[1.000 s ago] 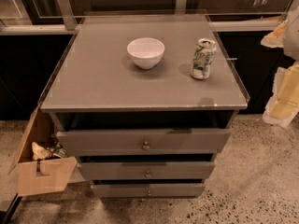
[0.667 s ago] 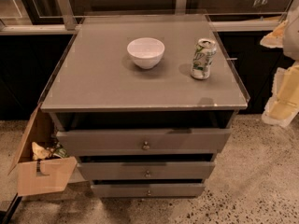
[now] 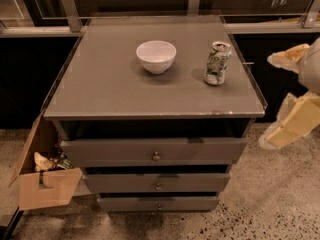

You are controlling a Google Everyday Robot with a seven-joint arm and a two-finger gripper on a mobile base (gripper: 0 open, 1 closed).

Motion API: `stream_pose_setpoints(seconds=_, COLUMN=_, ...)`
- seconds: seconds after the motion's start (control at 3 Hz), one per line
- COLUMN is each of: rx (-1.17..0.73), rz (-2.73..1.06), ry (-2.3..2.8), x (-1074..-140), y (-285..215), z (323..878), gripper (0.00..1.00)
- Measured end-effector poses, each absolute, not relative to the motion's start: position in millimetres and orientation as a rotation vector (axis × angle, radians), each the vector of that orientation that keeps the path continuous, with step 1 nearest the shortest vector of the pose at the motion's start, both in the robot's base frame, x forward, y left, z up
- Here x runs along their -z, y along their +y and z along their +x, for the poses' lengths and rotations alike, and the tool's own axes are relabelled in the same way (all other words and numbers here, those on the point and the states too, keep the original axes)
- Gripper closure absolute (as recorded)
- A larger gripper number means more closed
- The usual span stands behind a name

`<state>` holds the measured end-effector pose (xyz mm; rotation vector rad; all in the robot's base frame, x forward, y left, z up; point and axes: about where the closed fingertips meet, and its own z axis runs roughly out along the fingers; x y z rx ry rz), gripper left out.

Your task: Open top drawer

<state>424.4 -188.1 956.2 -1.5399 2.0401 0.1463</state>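
The top drawer is the widest grey front, right under the cabinet top, with a small round metal knob at its middle. A dark gap shows between its upper edge and the top; its inside is hidden. Two narrower drawer fronts, the middle one and the bottom one, sit below it. My gripper is at the right edge of the view, beside the cabinet's right side and apart from the drawer. Its cream fingers are spread, with nothing between them.
On the grey cabinet top stand a white bowl and a green-and-white can. An open cardboard box with scraps sits on the speckled floor at the left. A dark wall with a glass railing runs behind.
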Motion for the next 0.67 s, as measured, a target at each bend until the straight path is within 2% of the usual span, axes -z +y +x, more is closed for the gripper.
stream_pose_setpoints(seconds=0.67, rx=-0.187, rz=-1.280, ry=2.001, x=-931, y=-160, z=423, gripper=0.00)
